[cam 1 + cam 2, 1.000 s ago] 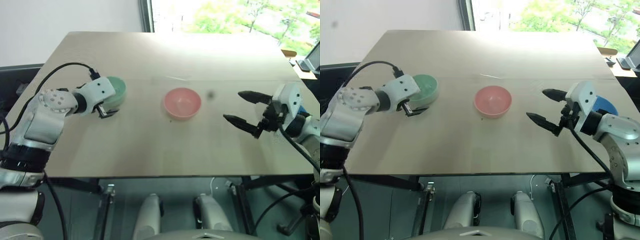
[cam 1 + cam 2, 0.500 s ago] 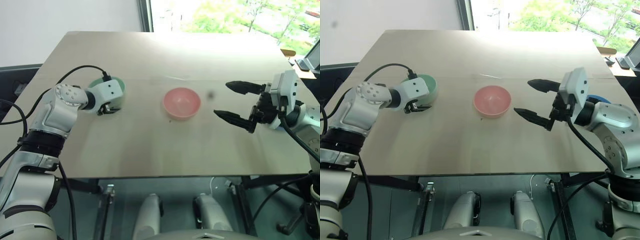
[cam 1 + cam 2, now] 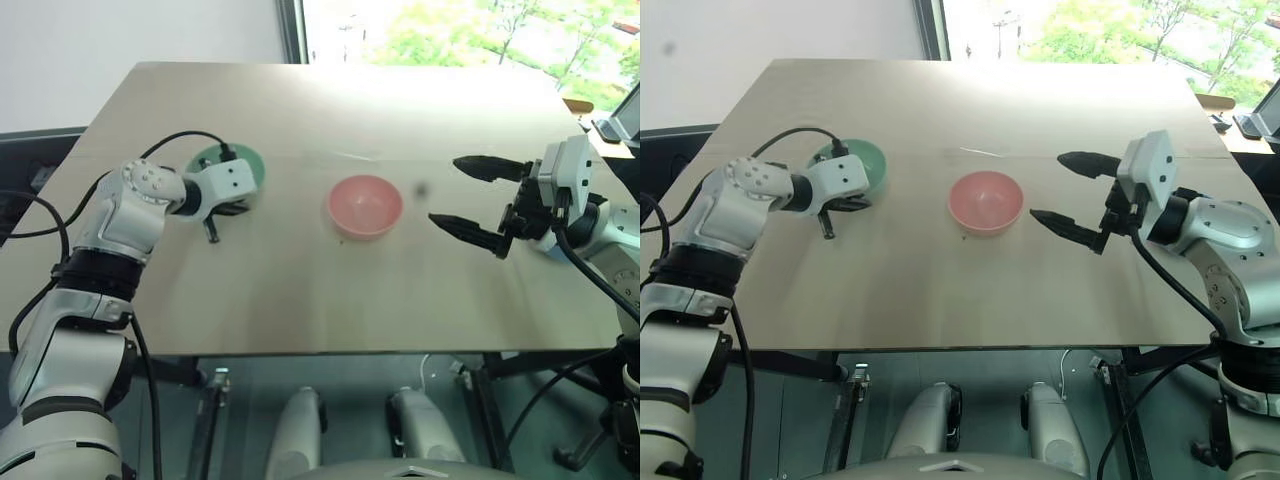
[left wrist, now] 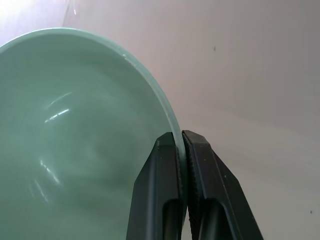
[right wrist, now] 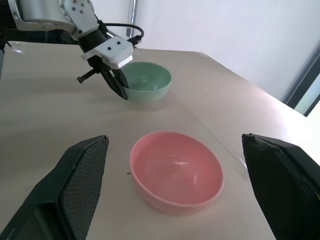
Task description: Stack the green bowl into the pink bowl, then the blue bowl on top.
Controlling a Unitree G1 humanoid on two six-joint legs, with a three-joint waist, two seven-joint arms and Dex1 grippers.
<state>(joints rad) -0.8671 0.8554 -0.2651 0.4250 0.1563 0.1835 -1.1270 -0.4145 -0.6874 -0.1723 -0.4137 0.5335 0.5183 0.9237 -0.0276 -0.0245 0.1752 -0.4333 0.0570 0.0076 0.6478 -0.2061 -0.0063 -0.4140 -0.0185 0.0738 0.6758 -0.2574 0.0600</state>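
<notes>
Since the earlier frames the left gripper (image 3: 238,203) has closed and the green bowl (image 3: 222,160) has shifted slightly away from the camera, at the table's (image 3: 300,300) left. In the head views the pink bowl (image 3: 365,206) stands in the middle, and the right gripper (image 3: 478,197) hovers near it with fingers wide apart. The left wrist view shows both fingers pinching the green bowl's thin rim. The right wrist view confirms this. The bowl seems light, stiff and smooth, so the rim is a good hold but may slip.
</notes>
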